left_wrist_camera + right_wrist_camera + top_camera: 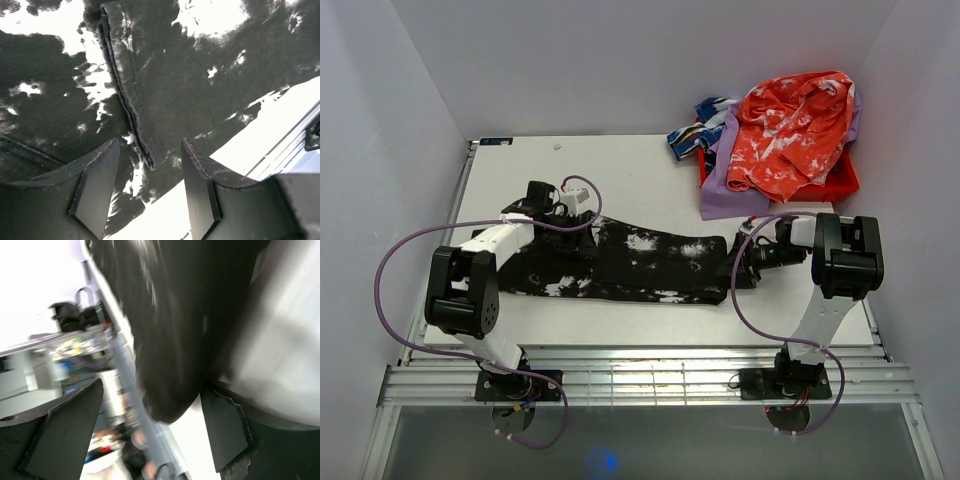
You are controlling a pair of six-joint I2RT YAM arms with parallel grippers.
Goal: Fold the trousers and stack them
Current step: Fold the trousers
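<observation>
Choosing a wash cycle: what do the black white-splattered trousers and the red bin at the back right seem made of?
Black white-splattered trousers: likely woven cotton-like twill, matte; fine diagonal ribbing and a stitched seam show. Red bin: probably rigid plastic, smooth; straight even rim.

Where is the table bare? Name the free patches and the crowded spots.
Bare: the back-left table between the far edge, the trousers and the clothes pile; also the near strip between the trousers and the front edge. Crowded: the middle band, with the left gripper over the trousers' middle and right gripper at their right end, and the back-right corner.
</observation>
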